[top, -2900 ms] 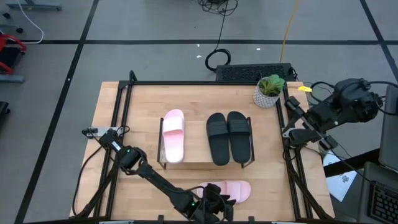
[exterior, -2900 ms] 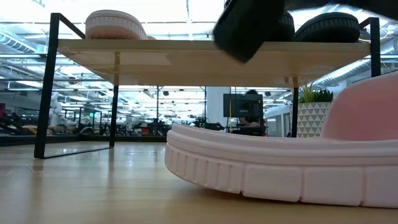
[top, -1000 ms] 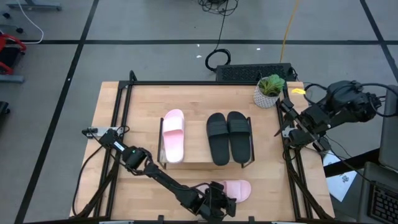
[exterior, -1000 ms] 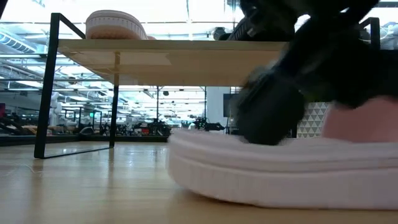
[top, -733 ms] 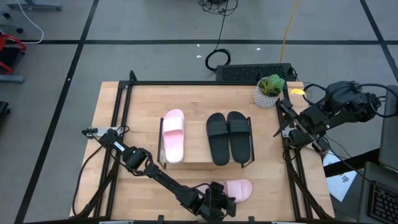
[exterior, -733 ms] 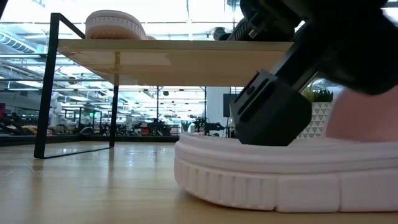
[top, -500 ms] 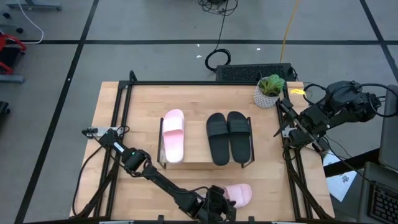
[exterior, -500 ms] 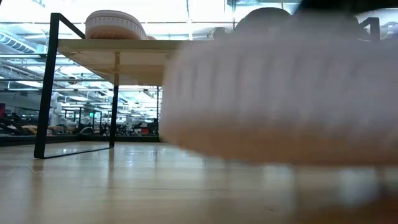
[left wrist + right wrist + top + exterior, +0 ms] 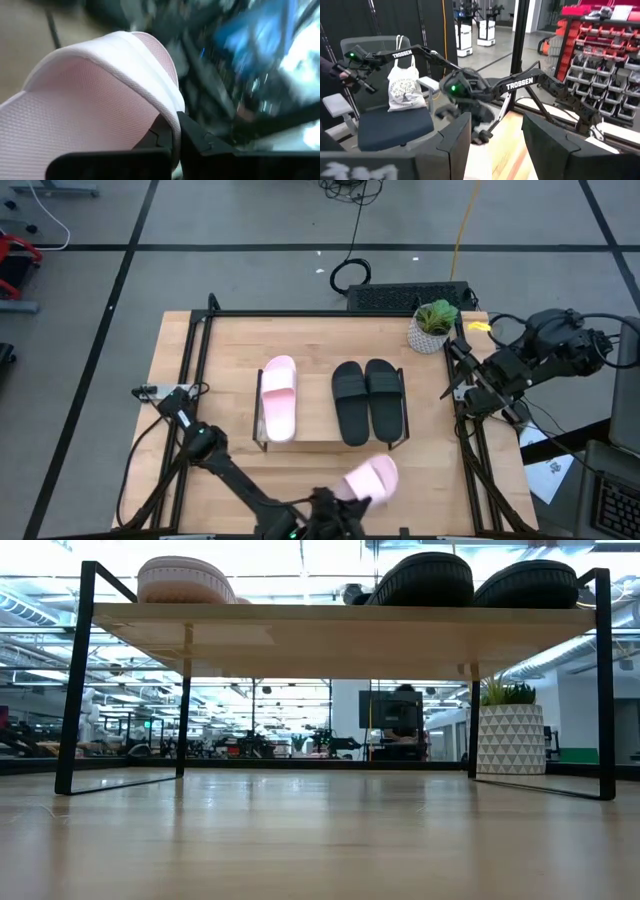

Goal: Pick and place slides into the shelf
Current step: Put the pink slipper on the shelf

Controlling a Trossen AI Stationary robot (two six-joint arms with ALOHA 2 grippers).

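while clamped, left end effector holds pink slide.

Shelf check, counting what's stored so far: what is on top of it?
On the shelf sit one pink slide and the black pair. The other pink slide is off it, gripped by the left hand.
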